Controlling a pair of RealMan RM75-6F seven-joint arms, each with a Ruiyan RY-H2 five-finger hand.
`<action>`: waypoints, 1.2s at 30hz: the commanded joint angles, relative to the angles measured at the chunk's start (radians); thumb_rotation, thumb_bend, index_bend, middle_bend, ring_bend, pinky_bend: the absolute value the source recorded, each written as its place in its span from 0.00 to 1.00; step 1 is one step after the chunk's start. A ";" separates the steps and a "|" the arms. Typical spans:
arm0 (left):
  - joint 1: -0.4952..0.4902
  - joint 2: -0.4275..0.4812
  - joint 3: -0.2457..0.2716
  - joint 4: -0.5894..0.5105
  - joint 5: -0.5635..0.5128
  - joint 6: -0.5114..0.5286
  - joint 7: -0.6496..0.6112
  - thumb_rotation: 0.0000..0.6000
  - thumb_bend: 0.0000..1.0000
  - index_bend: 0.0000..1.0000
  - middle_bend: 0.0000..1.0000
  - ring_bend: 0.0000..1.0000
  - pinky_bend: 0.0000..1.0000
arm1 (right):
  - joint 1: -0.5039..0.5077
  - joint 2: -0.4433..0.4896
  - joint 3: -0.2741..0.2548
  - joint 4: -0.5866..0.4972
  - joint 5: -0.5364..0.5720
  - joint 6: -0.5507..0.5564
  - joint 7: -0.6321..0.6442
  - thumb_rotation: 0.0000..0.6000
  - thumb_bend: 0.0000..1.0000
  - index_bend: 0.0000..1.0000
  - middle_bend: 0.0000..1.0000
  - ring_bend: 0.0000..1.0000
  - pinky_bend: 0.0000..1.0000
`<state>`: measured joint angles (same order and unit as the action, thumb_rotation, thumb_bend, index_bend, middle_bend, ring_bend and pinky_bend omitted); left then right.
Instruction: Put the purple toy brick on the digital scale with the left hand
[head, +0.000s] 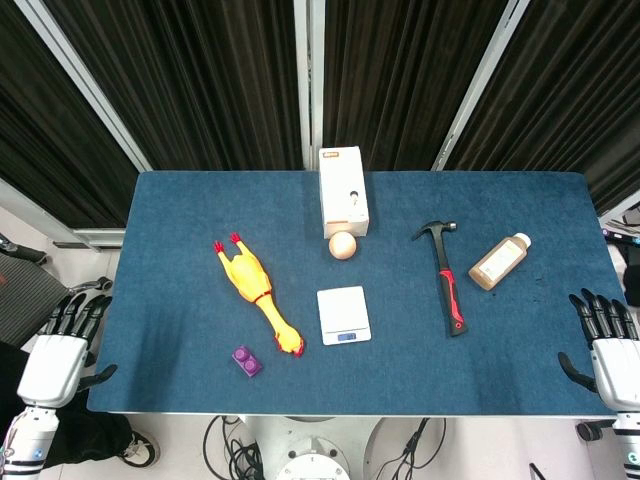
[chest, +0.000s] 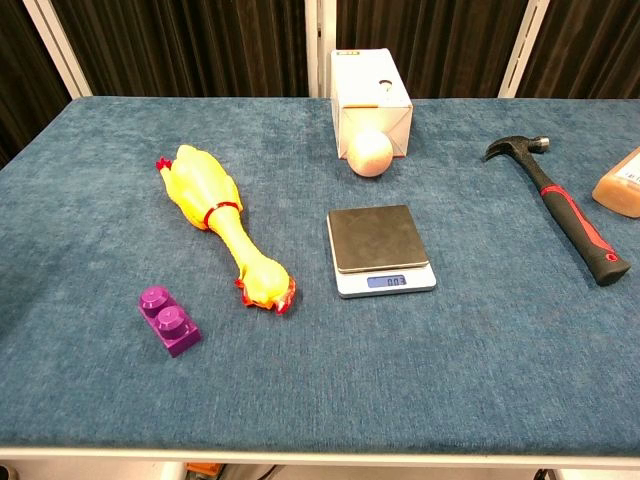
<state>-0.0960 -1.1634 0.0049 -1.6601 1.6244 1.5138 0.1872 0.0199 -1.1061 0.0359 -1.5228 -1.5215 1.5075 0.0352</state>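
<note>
The purple toy brick (head: 246, 361) (chest: 168, 320) lies on the blue table near its front edge, just left of the rubber chicken's head. The digital scale (head: 343, 315) (chest: 380, 250) sits at the table's middle with nothing on its platform. My left hand (head: 62, 350) hangs off the table's left edge, open with fingers spread, well apart from the brick. My right hand (head: 608, 345) is off the right edge, open and holding nothing. Neither hand shows in the chest view.
A yellow rubber chicken (head: 257, 294) (chest: 221, 224) lies diagonally between brick and scale. A white box (head: 343, 190) and a peach ball (head: 343, 245) stand behind the scale. A hammer (head: 448, 275) and a brown bottle (head: 499, 261) lie to the right.
</note>
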 joint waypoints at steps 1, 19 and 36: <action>-0.013 0.002 -0.008 -0.010 0.007 -0.010 0.009 1.00 0.03 0.04 0.09 0.00 0.00 | 0.000 0.001 0.000 0.000 0.000 0.000 0.001 1.00 0.22 0.00 0.00 0.00 0.00; -0.093 -0.001 0.043 -0.038 0.131 -0.113 0.031 1.00 0.04 0.06 0.10 0.00 0.01 | 0.010 0.009 0.008 -0.001 0.006 -0.013 0.011 1.00 0.22 0.00 0.00 0.00 0.00; -0.268 -0.184 0.067 -0.003 0.219 -0.351 0.038 1.00 0.04 0.14 0.16 0.02 0.14 | -0.009 0.033 0.006 -0.013 -0.006 0.025 0.032 1.00 0.22 0.00 0.00 0.00 0.00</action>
<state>-0.3526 -1.3333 0.0696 -1.6740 1.8517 1.1762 0.2257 0.0117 -1.0733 0.0417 -1.5350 -1.5266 1.5318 0.0665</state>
